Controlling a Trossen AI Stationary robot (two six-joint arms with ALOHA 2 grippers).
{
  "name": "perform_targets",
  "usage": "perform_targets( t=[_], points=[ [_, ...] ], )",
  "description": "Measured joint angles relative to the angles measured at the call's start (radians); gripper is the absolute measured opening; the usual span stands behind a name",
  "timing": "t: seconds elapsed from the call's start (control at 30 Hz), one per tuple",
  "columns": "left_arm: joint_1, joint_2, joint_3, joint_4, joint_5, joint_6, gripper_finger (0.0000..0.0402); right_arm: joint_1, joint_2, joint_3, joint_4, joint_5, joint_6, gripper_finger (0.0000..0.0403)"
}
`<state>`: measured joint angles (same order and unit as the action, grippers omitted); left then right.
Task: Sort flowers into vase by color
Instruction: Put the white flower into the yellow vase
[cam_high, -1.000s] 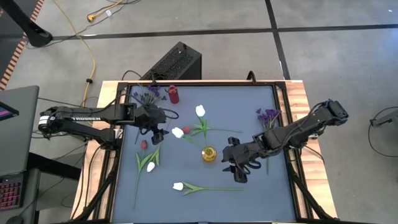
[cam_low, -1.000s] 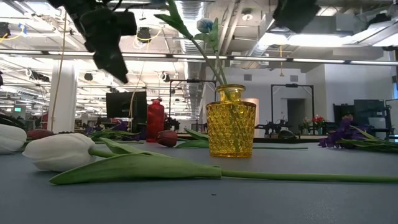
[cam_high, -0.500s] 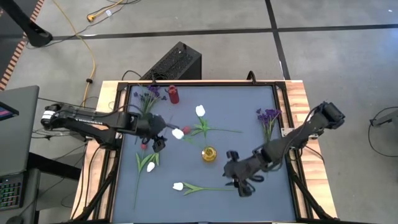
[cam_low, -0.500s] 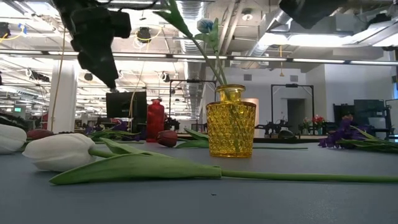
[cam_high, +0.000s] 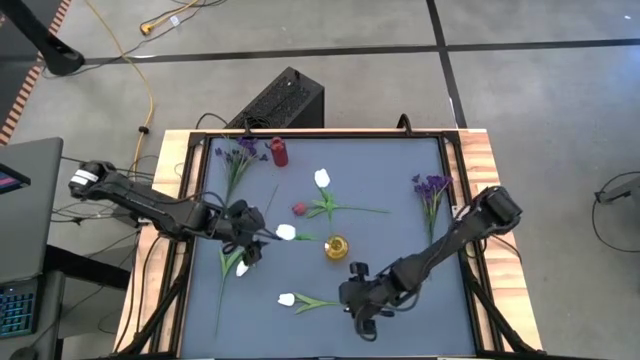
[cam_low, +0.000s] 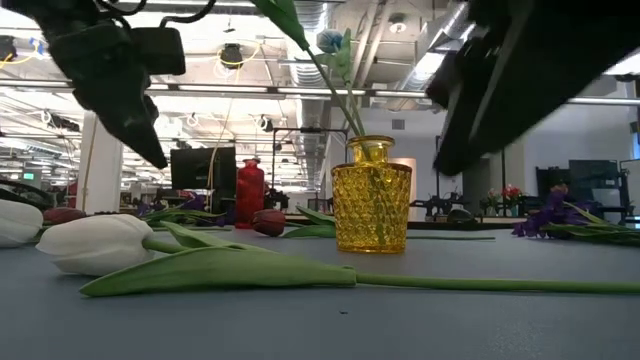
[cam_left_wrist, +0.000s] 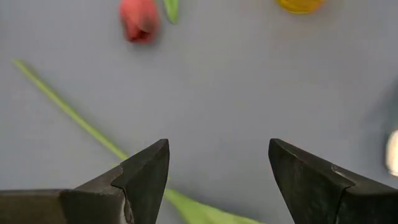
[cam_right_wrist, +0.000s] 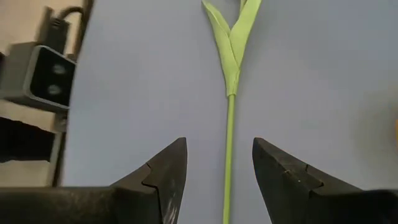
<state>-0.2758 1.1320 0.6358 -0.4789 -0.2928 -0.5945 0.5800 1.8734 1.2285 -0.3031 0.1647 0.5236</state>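
Right gripper (cam_right_wrist: 214, 180) stood unclenched, its fingers straddling the green stem of a white tulip (cam_high: 287, 299) without touching it. Left gripper (cam_left_wrist: 217, 180) was likewise spread, empty, another white tulip (cam_high: 242, 268) lying just beside it.

My high camera hangs over the table (cam_high: 400, 180) and looks straight down, taking in the whole top with the yellow vase (cam_high: 337, 247) near its middle. My low camera sits at table-top height close in front of that vase (cam_low: 371, 197), facing level across the table into the room behind; both views share the vase and the white tulip (cam_low: 95, 243) lying nearest the low lens. My left wrist camera looks down from close above the table, with the vase (cam_left_wrist: 300, 5) just at the frame's edge. My right wrist camera looks down close over a green stem (cam_right_wrist: 229, 118).
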Motion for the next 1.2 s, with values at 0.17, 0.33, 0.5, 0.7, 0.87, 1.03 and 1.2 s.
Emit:
perform_targets(
  t=[0.17,0.33,0.5,0.7,0.87,1.03,1.2],
  points=[
    [-0.043,0.0,-0.037,0.098,0.008,-0.011,0.0263,-0.011,0.107,0.059,-0.002,0.046,0.002,0.0204],
    [-0.065,0.0,-0.037,0.111,0.007,-0.02,0.0263,-0.026,0.179,0.124,0.004,0.089,0.007,0.0186],
    [-0.075,0.0,-0.037,0.112,0.008,-0.034,0.0263,-0.04,0.226,0.168,0.007,0.076,0.026,0.0166],
    [-0.075,0.0,-0.037,0.113,-0.002,-0.034,0.0263,-0.031,0.226,0.157,-0.005,0.086,0.081,0.0146],
    [-0.075,0.0,-0.037,0.113,-0.009,-0.031,0.0263,-0.005,0.239,0.158,-0.028,0.109,0.089,0.0119],
    [-0.075,0.0,-0.037,0.114,-0.034,-0.031,0.0263,0.029,0.26,0.162,-0.04,0.141,0.095,0.0086],
    [-0.074,0.0,-0.037,0.118,-0.038,-0.031,0.0263,0.053,0.267,0.161,-0.045,0.157,0.109,0.0028]
  ],
)
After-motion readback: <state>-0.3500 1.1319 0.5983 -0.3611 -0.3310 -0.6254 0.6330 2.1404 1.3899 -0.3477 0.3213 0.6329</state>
